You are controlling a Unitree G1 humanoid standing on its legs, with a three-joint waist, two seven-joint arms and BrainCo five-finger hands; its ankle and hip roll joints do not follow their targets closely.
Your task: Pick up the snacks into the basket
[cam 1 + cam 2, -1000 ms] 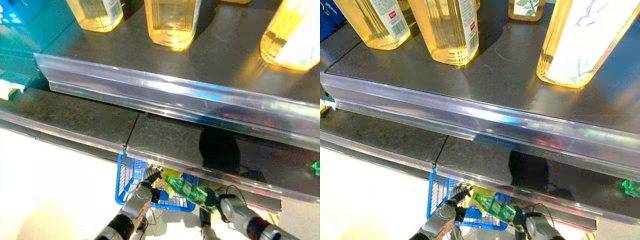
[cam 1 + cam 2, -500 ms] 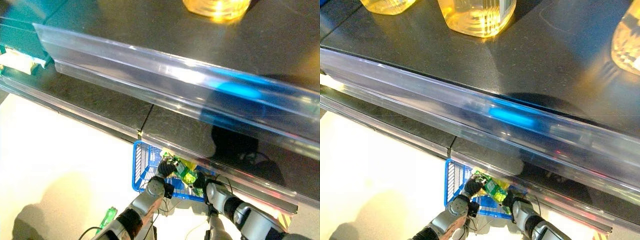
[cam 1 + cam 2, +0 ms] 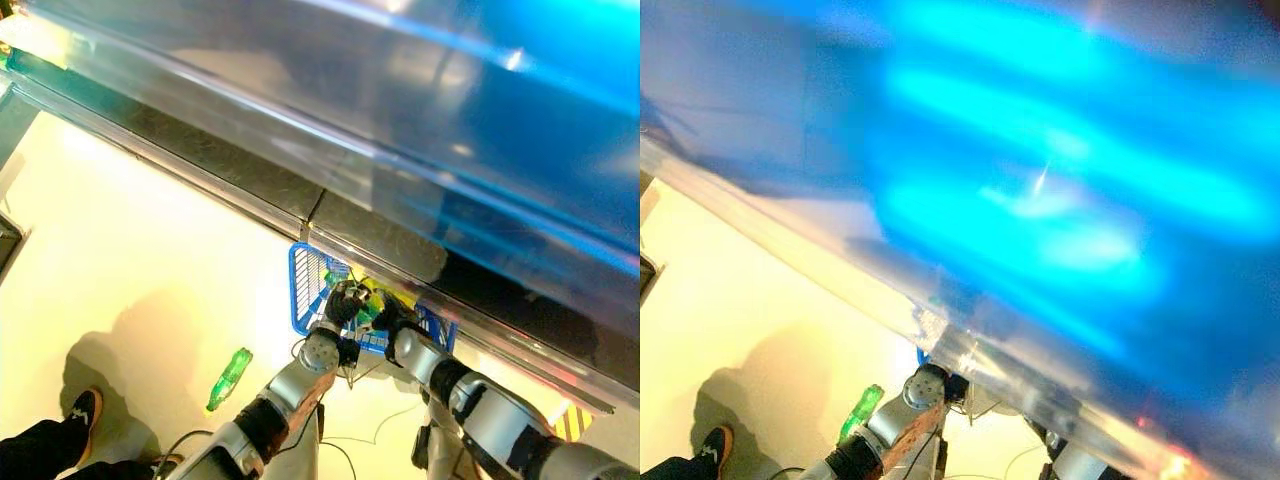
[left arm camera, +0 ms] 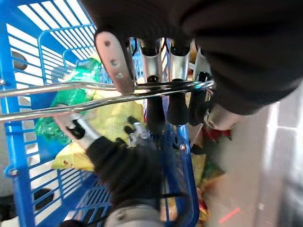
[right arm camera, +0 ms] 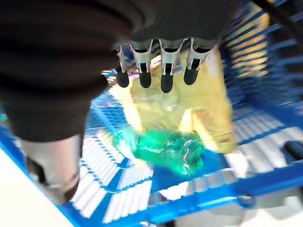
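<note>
Over the blue basket (image 4: 19, 156), the left hand (image 4: 156, 71) grips its wire handle (image 4: 57, 97); the right hand (image 5: 156, 66) hangs slack-fingered above the green snack (image 5: 165, 149).

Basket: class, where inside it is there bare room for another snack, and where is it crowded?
Inside the basket, bare blue slats lie between the green packet and the near rim. The middle is crowded: the yellow packet lies there, the right hand above it. The left hand grips the wire handle.
</note>
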